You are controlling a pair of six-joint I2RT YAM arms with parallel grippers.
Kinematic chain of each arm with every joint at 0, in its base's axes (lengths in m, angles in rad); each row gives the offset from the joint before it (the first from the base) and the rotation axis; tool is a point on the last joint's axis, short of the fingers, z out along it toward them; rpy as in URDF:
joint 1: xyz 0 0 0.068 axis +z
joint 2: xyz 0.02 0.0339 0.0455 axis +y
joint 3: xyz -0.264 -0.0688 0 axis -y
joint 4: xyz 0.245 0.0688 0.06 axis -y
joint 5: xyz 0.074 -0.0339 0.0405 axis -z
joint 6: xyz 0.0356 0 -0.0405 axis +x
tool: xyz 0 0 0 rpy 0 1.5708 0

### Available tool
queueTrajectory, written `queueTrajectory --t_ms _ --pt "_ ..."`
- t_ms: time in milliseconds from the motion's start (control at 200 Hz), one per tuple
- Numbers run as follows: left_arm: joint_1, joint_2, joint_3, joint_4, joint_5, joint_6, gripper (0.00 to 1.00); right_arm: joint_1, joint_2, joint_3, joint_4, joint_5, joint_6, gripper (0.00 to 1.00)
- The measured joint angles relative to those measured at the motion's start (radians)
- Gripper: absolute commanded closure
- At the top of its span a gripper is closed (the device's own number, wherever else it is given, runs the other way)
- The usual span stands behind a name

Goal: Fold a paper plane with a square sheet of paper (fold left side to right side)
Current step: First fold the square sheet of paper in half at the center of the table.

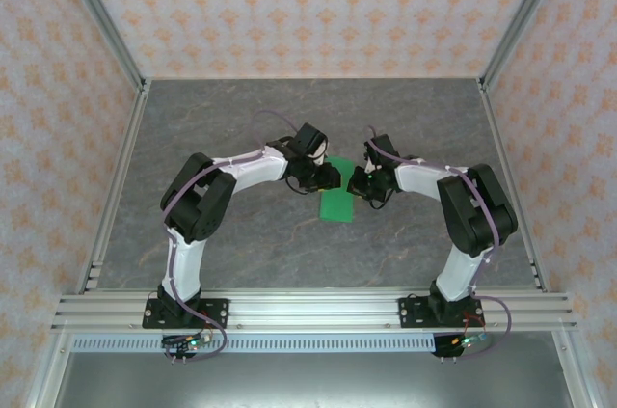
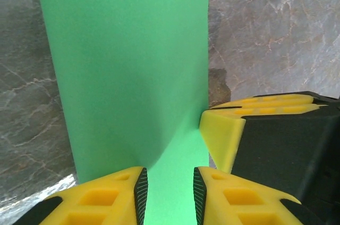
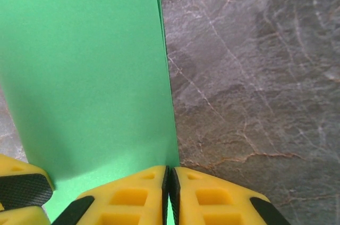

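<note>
The square sheet of paper (image 1: 337,204) is bright green and lies on the table as a narrow rectangle between the two grippers. My left gripper (image 2: 170,188) is open, its fingers a little apart over the sheet's (image 2: 127,65) middle, where the paper bulges slightly. My right gripper (image 3: 170,182) is shut on the right long edge of the sheet (image 3: 85,76), a sliver of green showing between its pads. In the top view the left gripper (image 1: 323,176) and right gripper (image 1: 359,186) face each other across the paper. The paper plane is not made yet.
The grey marbled table (image 1: 241,128) stretches all round the paper. Metal frame rails (image 1: 116,167) and patterned walls border it. The right gripper's yellow finger (image 2: 223,140) sits close beside the left one's. A left finger (image 3: 21,188) shows in the right wrist view.
</note>
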Motion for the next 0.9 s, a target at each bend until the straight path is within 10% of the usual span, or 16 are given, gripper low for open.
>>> queueTrajectory --t_ms 901 --pt "0.035 -0.024 -0.100 0.019 -0.047 0.025 0.71 0.001 0.009 0.018 -0.029 0.008 -0.029 0.84"
